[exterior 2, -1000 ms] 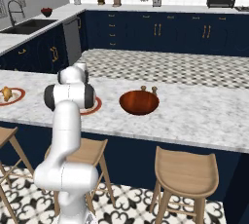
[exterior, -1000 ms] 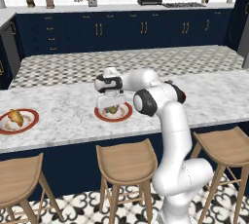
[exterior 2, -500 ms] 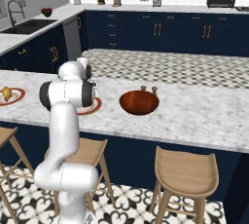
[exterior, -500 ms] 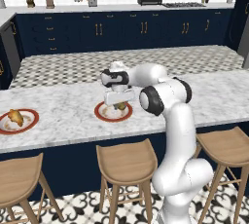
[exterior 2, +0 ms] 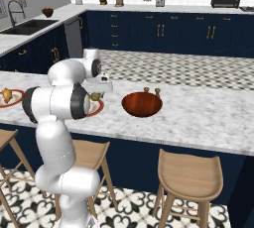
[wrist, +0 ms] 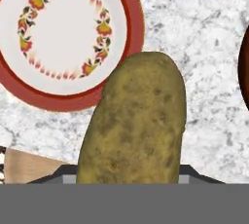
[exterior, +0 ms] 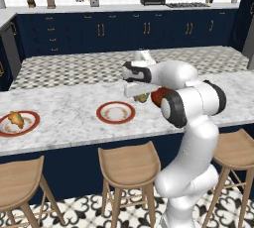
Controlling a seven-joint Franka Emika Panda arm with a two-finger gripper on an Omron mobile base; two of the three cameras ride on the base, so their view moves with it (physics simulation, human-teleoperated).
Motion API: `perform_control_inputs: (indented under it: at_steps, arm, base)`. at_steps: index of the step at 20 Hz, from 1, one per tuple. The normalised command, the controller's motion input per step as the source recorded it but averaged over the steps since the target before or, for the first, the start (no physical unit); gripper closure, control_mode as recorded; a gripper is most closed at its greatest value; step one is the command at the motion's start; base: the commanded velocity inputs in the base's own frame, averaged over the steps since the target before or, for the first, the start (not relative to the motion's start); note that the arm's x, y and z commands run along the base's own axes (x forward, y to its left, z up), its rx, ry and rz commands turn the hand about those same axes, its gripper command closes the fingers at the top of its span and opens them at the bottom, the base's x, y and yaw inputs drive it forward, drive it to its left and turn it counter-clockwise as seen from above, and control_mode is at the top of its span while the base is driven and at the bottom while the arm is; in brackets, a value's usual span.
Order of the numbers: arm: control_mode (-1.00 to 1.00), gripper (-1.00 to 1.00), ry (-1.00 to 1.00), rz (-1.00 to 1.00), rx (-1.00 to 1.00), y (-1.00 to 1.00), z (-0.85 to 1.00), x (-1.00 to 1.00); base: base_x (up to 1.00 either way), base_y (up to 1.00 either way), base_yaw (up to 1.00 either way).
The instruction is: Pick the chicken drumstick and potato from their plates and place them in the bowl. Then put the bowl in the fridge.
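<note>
My gripper point(exterior: 142, 96) is shut on the olive-tan potato point(exterior: 143, 97), held just above the counter between the emptied red-rimmed plate point(exterior: 115, 112) and the reddish-brown bowl point(exterior 2: 142, 104). In the hand view the potato point(wrist: 136, 125) stands in the foreground, with the plate point(wrist: 68, 89) up left and the bowl's rim point(wrist: 244, 62) at the right edge. From the right base view the gripper point(exterior 2: 97, 94) and potato point(exterior 2: 95, 96) hang over the plate's point(exterior 2: 95, 108) right side. The chicken drumstick point(exterior: 15, 118) lies on the far-left plate point(exterior: 31, 123). A grey slab at the far right looks like the fridge point(exterior: 249, 38).
Wooden bar stools point(exterior: 129, 165) stand along the marble island's point(exterior: 69, 108) near edge. Two small shakers point(exterior 2: 151, 91) sit just behind the bowl. A sink point(exterior 2: 22, 26) and navy cabinets line the back walls.
The gripper has carried the potato off the plate and to the right, toward the bowl. The drumstick and both plates have stayed put.
</note>
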Motion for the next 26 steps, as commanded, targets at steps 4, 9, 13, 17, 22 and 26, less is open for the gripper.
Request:
perform_control_inputs:
  at_steps: [4,9,13,17,22,26]
  arm:
    - [-1.00,1.00,-0.18,-0.22,0.05,-1.00,0.49,0.03]
    - [-1.00,1.00,0.02,-0.16,0.01,-1.00,0.11,0.24]
    - [-1.00,1.00,0.08,-0.11,0.01,-1.00,0.00,0.48]
    - [-1.00,1.00,0.17,-0.02,-0.02,-0.65,-0.12,0.89]
    - [-1.00,1.00,0.06,-0.02,-0.04,-0.37,-0.29,0.92]
    - [-1.00,1.00,0.00,0.00,0.00,-0.33,-0.49,0.35]
  base:
    - [0.00,0.00,0.00]
    - [0.00,0.00,0.00]
    - [0.00,0.00,0.00]
    - [0.00,0.00,0.00]
    - [0.00,0.00,0.00]
    - [0.00,0.00,0.00]
